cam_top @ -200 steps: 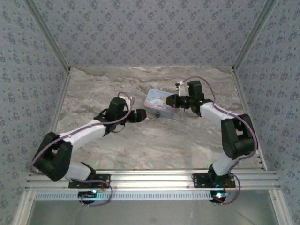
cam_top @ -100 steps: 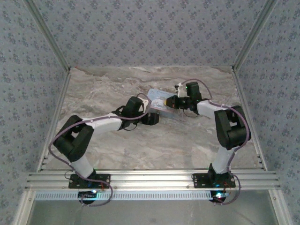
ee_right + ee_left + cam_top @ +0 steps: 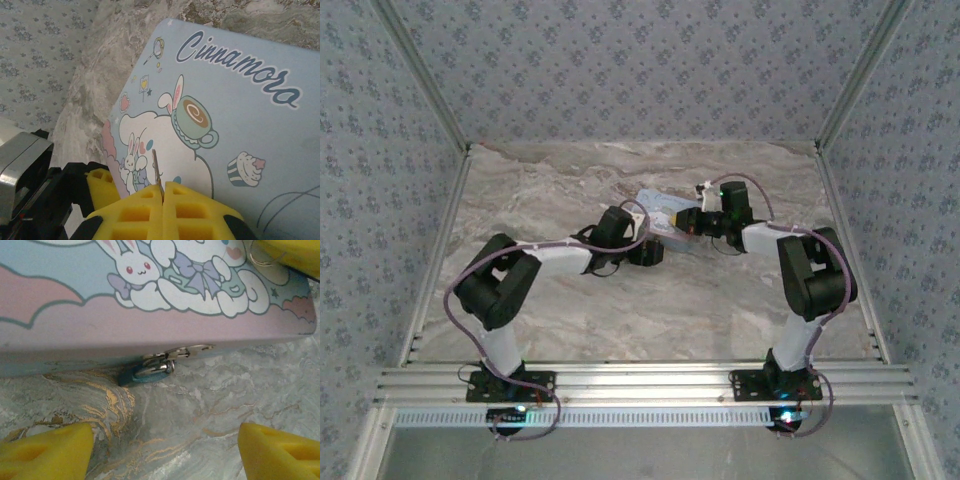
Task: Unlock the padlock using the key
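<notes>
The padlock [image 3: 148, 372], a tiny blue body with a silvery loop, hangs from the hasp on the front edge of the pale blue cartoon tin [image 3: 150, 315] and rests on the marble table. My left gripper [image 3: 162, 452] is open just in front of it, its yellow fingertips [image 3: 47, 450] wide apart on either side with bare table between them. From above, the left gripper [image 3: 648, 252] is at the tin's [image 3: 665, 212] near edge. My right gripper [image 3: 162, 192] hovers over the tin's lid [image 3: 240, 125], shut on the key [image 3: 156, 167], whose thin blade sticks out forward. The right gripper [image 3: 692, 222] is at the tin's right end.
The marble table [image 3: 620, 310] is walled on three sides by patterned panels [image 3: 640, 70]. An aluminium rail [image 3: 640, 380] runs along the near edge by the arm bases. The left gripper's black body and yellow pad [image 3: 97, 187] show just past the tin's edge.
My left arm swung right and forward, folding its elbow, bringing the gripper to the tin's front edge at the padlock. The right gripper with the key sank a little over the lid.
</notes>
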`<action>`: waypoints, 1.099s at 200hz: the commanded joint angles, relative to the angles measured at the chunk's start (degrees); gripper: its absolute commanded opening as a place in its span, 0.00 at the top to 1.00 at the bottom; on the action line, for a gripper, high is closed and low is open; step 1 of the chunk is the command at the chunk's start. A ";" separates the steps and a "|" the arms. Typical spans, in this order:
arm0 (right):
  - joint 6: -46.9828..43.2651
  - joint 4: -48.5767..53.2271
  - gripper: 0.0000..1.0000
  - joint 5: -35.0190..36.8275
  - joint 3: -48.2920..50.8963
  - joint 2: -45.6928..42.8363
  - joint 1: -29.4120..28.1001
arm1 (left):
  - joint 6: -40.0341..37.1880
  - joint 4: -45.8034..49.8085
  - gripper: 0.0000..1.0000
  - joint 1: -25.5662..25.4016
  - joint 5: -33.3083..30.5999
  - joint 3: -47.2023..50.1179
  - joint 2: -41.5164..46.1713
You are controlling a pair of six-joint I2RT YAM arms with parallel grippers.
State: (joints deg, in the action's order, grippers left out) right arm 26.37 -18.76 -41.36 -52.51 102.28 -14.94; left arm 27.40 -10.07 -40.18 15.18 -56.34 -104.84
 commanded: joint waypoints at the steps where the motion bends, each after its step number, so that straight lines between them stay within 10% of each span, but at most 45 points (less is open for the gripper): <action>1: 1.14 5.67 0.99 0.48 2.68 1.05 -0.98 | -1.87 -1.46 0.25 -0.36 -1.10 -2.62 -1.69; 220: 1.58 6.00 0.99 1.30 2.35 0.11 -3.07 | -1.66 -2.50 0.63 -2.09 -10.73 -7.37 -8.47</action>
State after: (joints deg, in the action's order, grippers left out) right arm 27.22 -18.90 -41.08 -52.16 101.86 -16.78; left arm 25.06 -10.50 -41.80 6.35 -61.87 -112.27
